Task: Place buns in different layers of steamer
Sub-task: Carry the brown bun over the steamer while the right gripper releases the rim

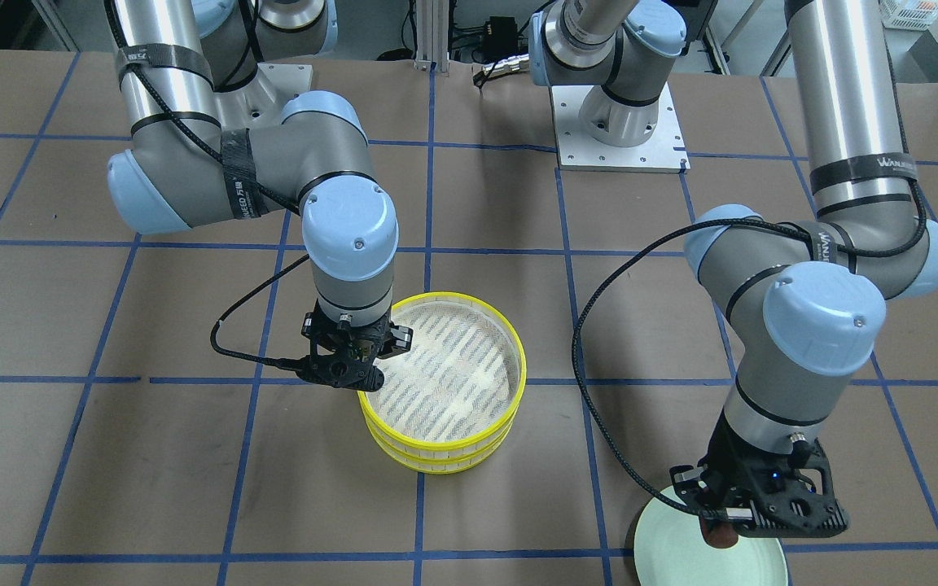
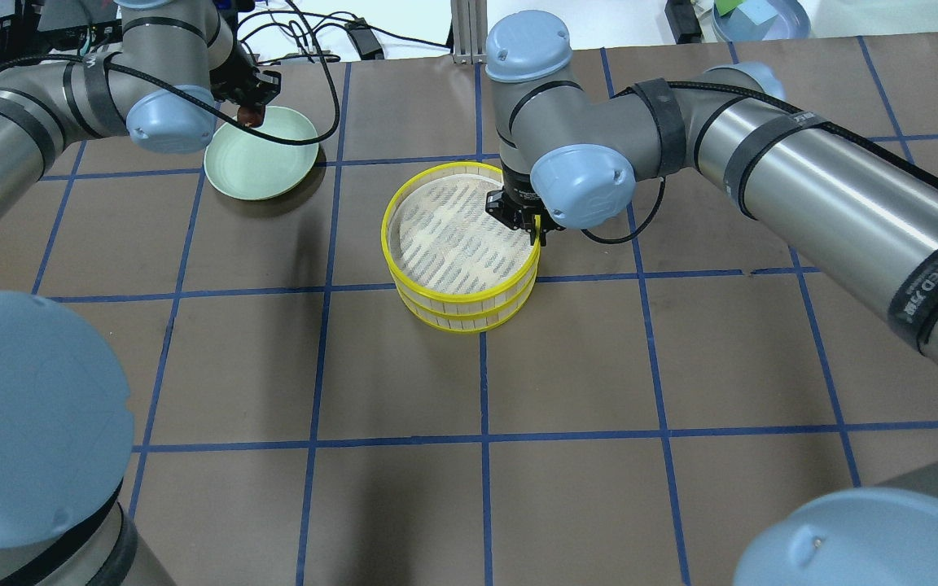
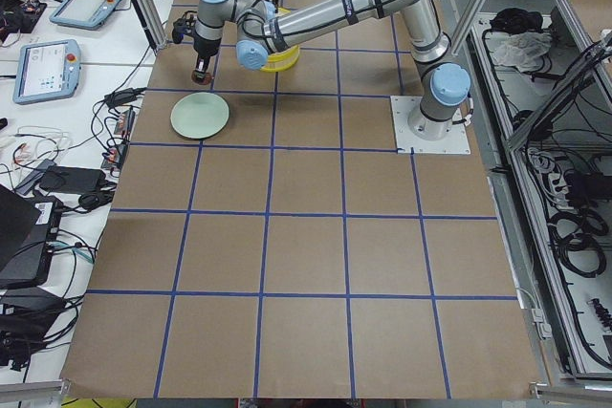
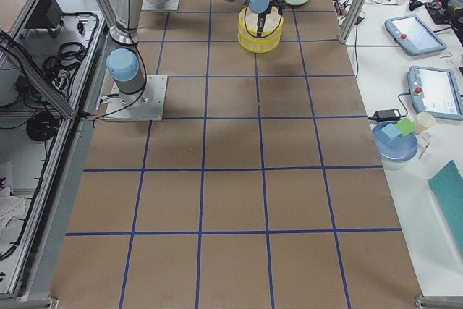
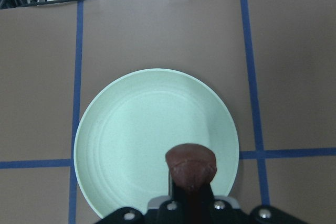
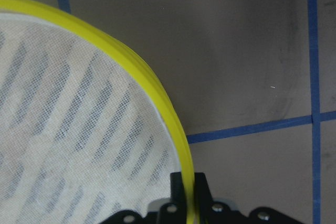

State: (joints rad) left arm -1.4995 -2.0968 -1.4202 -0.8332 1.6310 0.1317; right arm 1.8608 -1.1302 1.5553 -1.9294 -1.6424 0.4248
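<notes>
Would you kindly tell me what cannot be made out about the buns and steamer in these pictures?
Inside of the lower tray: covered by the top tray in every view, so its contents are unknown.
Cream bun: shows in no view.
Fingertips of the left gripper: hidden behind the brown bun in the left wrist view.
Green plate: cut off by the bottom edge in the front-facing view.

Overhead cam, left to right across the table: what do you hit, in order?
Green plate → steamer → right claw, clamped on the steamer's right rim. Left claw with the brown bun overlaps the plate, so left out.
</notes>
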